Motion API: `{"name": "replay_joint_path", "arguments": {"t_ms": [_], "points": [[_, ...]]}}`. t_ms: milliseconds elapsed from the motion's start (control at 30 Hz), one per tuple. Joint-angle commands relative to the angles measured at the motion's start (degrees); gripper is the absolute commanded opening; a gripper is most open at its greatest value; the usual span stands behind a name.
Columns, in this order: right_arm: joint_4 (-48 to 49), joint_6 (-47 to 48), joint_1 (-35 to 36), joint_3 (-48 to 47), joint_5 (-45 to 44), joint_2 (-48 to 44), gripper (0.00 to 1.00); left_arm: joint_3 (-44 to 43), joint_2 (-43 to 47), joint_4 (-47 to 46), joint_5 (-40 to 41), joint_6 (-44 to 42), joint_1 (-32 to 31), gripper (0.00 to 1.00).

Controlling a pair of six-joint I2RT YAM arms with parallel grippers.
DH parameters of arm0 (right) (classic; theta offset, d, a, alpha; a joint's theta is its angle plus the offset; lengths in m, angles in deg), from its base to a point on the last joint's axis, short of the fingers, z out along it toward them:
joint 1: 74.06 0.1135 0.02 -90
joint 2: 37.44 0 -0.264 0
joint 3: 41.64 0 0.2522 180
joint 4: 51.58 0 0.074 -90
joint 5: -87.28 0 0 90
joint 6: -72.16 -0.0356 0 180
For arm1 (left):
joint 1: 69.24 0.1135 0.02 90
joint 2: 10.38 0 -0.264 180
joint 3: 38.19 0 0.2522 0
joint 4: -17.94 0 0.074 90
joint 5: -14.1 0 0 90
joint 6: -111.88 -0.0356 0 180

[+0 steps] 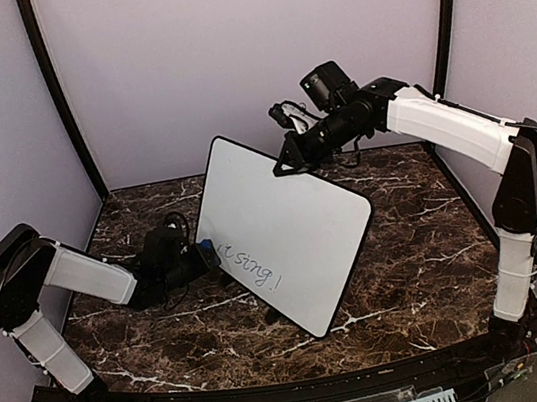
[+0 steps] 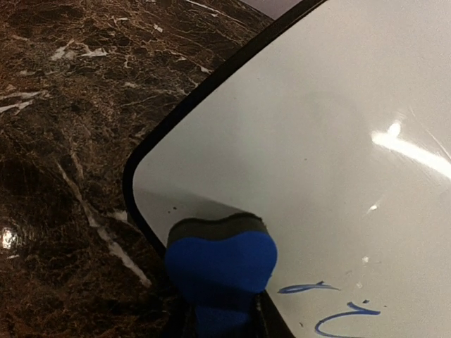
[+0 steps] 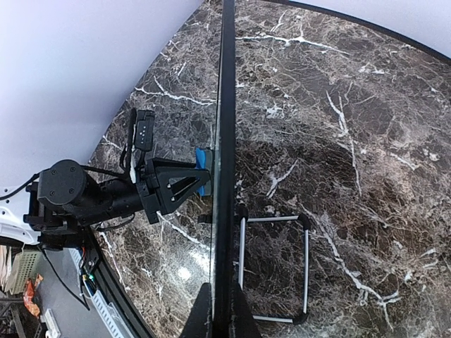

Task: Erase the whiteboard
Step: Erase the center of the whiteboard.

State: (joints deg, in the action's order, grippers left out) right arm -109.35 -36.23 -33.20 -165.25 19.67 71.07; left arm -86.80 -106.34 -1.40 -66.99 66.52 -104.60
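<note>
The whiteboard [image 1: 283, 229] stands tilted on the marble table, white with a thin black edge and blue handwriting near its lower left. My right gripper [image 1: 290, 162] is shut on its top edge; in the right wrist view the board's edge [image 3: 224, 141] runs straight up between the fingertips [image 3: 203, 320]. My left gripper [image 1: 202, 257] is shut on the blue eraser [image 2: 222, 264], whose dark felt face presses against the board [image 2: 317, 141] near its lower left corner. Blue strokes [image 2: 338, 310] lie just right of the eraser. The eraser also shows in the right wrist view [image 3: 202, 169].
A white wire stand [image 3: 275, 267] with black corners lies on the table behind the board. A black foot [image 1: 273, 314] shows under the board's lower edge. The brown marble table [image 1: 426, 238] is walled on three sides.
</note>
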Motion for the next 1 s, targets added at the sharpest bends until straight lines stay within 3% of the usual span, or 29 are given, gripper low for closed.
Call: {"name": "replay_joint_path", "arguments": {"t_ms": [0,633,967], "points": [[-1.6,4.1,2.5,1.6,4.8,0.8,0.0,-4.0,-1.2,-2.2,-6.1,0.3,-3.4,0.0],[-1.1,3.9,2.5,1.6,5.2,2.3,0.0,-4.0,4.8,-4.0,-4.7,-1.3,-5.1,0.0],[-1.7,4.0,2.5,1.2,4.5,1.9,0.0,-0.1,6.4,9.7,4.8,1.1,-3.9,0.0]]}}
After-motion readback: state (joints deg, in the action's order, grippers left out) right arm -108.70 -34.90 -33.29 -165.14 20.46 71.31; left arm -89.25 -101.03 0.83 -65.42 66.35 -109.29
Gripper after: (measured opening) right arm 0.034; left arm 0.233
